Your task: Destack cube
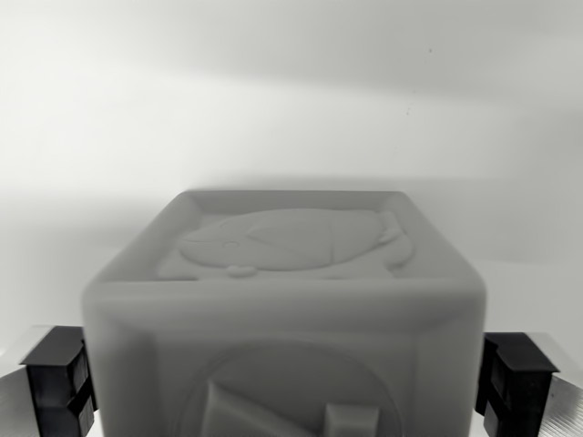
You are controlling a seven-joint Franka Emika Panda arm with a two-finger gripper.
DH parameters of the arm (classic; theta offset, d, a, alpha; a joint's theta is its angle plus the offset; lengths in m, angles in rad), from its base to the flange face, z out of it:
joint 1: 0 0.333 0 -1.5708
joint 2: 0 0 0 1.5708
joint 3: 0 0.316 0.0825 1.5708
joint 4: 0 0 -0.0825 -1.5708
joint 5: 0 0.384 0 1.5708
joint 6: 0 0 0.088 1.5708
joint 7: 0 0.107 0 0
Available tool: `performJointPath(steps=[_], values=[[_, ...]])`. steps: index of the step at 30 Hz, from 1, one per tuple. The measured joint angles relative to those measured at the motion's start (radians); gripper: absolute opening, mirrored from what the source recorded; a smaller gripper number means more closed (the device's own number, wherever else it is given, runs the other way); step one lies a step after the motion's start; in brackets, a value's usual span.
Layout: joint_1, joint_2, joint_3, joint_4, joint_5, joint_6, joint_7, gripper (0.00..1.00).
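Wrist view first, and it is the only one. Grey fills it: a pale grey plastic cube with rounded edges and raised relief pictures on its faces (282, 309) sits very close to the lens, low and central, taking up most of the lower half. Its top face carries a framed, embossed figure, rounded and soft in outline; the near face shows part of a raised circle with blocky shapes inside, cut off by the bottom edge.

The gripper (290, 378) straddles this cube. One black rubber-padded finger (59, 378) shows at the wrist view's left, close to the cube's left side, and its twin stands at the wrist view's right, equally close to the other side. Bright metal backs each pad at the outer corners. The fingers look open around the cube, not holding it between them.

Beyond, far from the lens, lies a plain pale surface (291, 109), blurred, with a soft shadow just behind the cube. What the cube rests on is hidden beneath it.
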Motion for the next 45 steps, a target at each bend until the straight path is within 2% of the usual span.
performJointPath(steps=[18,29,45], values=[[0.000,-0.009,0.000,-0.003,0.000,-0.004,0.000,1.00],[0.000,-0.062,0.000,-0.018,0.000,-0.040,0.000,1.00],[0.000,-0.178,0.001,-0.041,0.000,-0.132,0.000,1.00]])
